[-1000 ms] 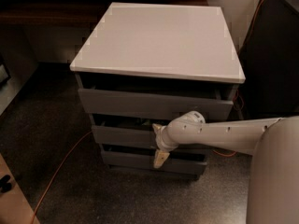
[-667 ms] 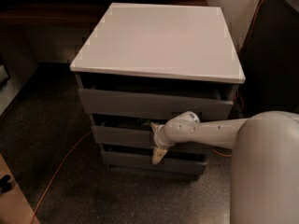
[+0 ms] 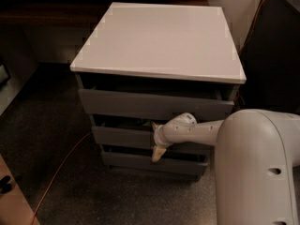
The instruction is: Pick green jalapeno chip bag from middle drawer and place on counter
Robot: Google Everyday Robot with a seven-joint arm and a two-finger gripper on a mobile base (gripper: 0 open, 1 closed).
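Observation:
The counter [image 3: 159, 36] is the light grey-white top of the dark grey drawer cabinet in the middle of the camera view. The middle drawer [image 3: 119, 137] is the second flat front, with a narrow dark gap along its top edge. My gripper [image 3: 157, 142] is at the end of the white arm, which reaches in from the lower right. It sits right against the middle drawer's front, just right of its centre. The green jalapeno chip bag is hidden from view.
The taller top drawer [image 3: 140, 104] and the lowest drawer [image 3: 136, 162] lie above and below the gripper. My large white arm link [image 3: 258, 172] fills the lower right. An orange cable [image 3: 61, 172] runs across the dark floor. A dark cabinet [image 3: 272, 55] stands at the right.
The gripper has stayed at the middle drawer's front, shifting slightly left. The big white arm link has swung further into view at the lower right.

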